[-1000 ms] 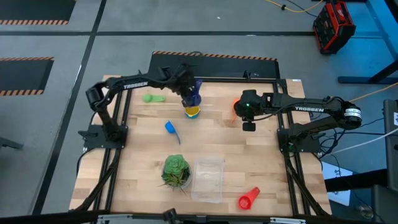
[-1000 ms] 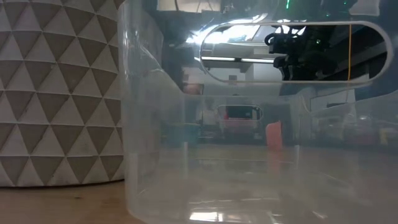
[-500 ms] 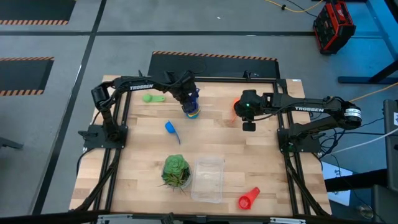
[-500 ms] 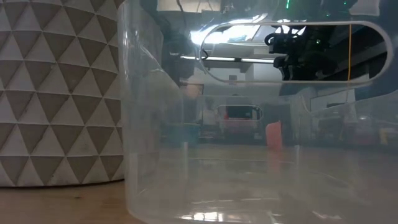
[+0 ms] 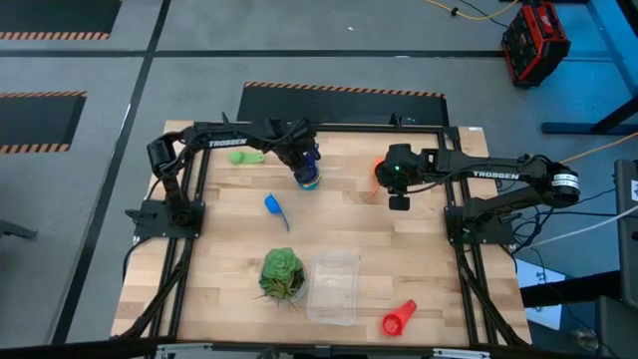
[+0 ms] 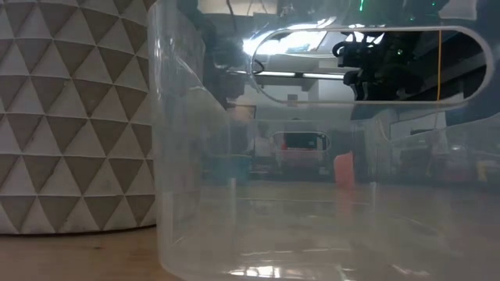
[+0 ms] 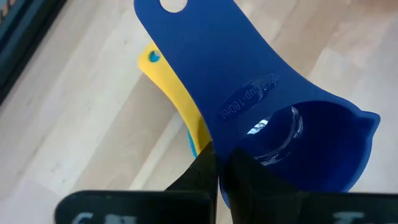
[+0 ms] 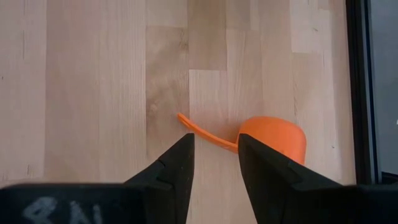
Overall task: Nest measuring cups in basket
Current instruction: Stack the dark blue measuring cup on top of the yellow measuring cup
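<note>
My left gripper (image 5: 302, 168) (image 7: 219, 177) is at the far middle of the table, shut on a dark blue measuring cup (image 7: 280, 124). That cup's bowl sits over a yellow cup (image 7: 171, 84) (image 5: 310, 183), with a sliver of light blue beneath. My right gripper (image 5: 398, 201) (image 8: 216, 171) hangs part open well above the table by the orange cup (image 8: 273, 140) and touches nothing. A green cup (image 5: 244, 157), a blue cup (image 5: 274, 206) and a red cup (image 5: 397, 319) lie loose on the wood. The clear basket (image 5: 334, 287) stands near the front edge. My left gripper pinches the dark blue cup's wall (image 7: 231, 163) at the side where the handle joins. One finger seems to be inside the bowl and one outside. The fingers slant steeply down from above. The cup's mouth faces up, with its handle (image 7: 205, 56) lying over the yellow cup's handle at a slight angle.
A green leafy ball (image 5: 282, 274) in a triangle-patterned pot (image 6: 70, 117) stands right beside the basket's left side. The basket's clear wall (image 6: 312, 195) fills most of the low view. Bare wood lies in the middle of the table.
My left gripper has sunk a little with the dark blue cup and rolled at the wrist. The cup has come down over the yellow cup, which now shows less from above. My right gripper has kept still.
</note>
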{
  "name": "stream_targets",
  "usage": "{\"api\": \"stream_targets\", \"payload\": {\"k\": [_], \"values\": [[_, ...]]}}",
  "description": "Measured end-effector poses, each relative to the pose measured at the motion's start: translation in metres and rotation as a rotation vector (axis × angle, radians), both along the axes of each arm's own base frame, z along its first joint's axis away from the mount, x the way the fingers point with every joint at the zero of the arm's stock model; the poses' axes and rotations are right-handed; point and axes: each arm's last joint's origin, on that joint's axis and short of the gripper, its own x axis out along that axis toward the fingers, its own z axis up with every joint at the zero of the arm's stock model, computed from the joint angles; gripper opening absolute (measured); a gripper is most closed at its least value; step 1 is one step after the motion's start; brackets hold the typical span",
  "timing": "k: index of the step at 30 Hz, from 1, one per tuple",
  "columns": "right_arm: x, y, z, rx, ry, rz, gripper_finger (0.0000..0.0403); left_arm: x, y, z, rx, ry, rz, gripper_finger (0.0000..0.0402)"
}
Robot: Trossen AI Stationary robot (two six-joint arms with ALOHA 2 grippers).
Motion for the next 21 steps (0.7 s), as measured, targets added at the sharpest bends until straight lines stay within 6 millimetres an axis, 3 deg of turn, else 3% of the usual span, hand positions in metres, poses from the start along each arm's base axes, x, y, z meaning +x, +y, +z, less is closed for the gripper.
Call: {"api": "stream_targets", "payload": {"k": [12,21], "values": [[0.0,0.0,0.0,0.0,0.0,0.0,0.0129,0.0,0.0,-0.001,0.023,0.013,0.039,0.0009],[0.0,0.0,0.0,0.0,0.0,0.0,0.0129,0.009,0.002,-0.027,-0.017,0.065,0.052,0.0009]]}}
